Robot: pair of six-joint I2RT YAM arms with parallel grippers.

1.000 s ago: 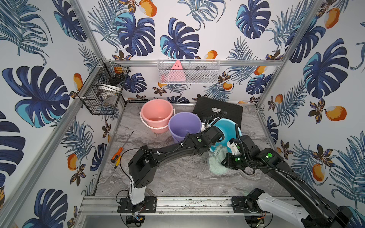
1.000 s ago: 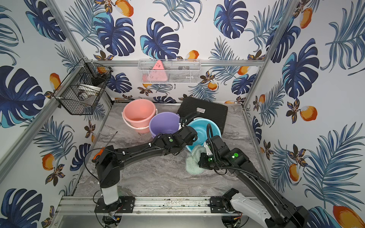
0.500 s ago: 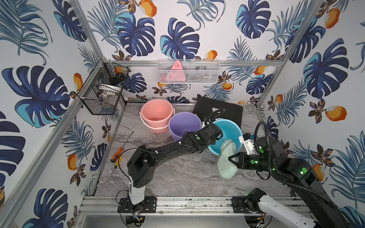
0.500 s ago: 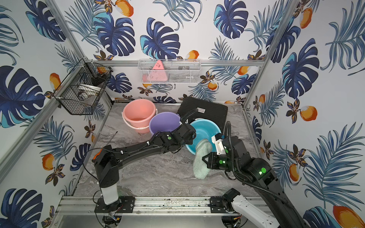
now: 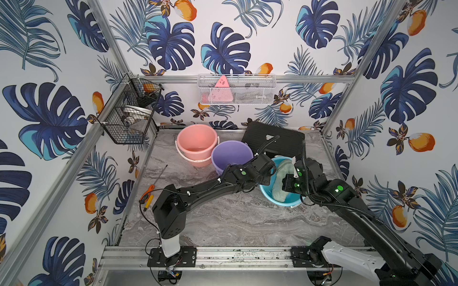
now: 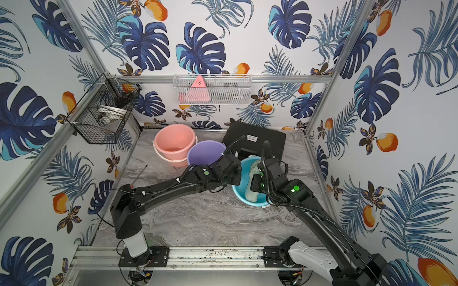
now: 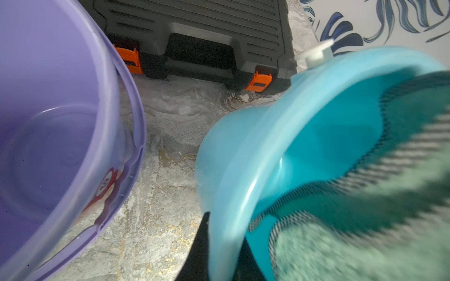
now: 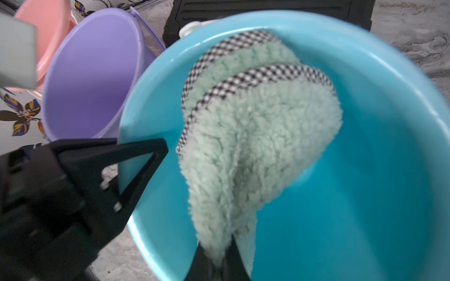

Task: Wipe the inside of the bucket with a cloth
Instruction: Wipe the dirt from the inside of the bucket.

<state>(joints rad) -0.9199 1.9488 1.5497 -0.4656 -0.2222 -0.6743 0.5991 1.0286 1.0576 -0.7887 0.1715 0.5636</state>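
The blue bucket (image 5: 279, 201) (image 6: 240, 198) stands right of centre and seems tipped toward the front. My left gripper (image 5: 267, 178) (image 7: 225, 233) is shut on its near-left rim (image 7: 231, 194), one finger (image 8: 136, 170) outside the wall and one inside. The cloth (image 5: 279, 182) (image 6: 250, 195) (image 8: 255, 146) is fluffy pale green with a checked border. It hangs inside the bucket (image 8: 365, 170) against the wall. My right gripper (image 5: 285, 184) (image 8: 216, 243) is shut on the cloth, over the bucket's opening.
A purple bucket (image 5: 231, 153) stands to the blue one's left, with a pink bucket (image 5: 197, 143) behind it. A black case (image 5: 272, 138) lies at the back. An orange-handled screwdriver (image 5: 148, 195) lies on the left. Wire baskets (image 5: 128, 118) hang on the walls.
My right gripper has carried the cloth from the blue bucket's front rim into the bucket. The left gripper has kept its hold on the rim.
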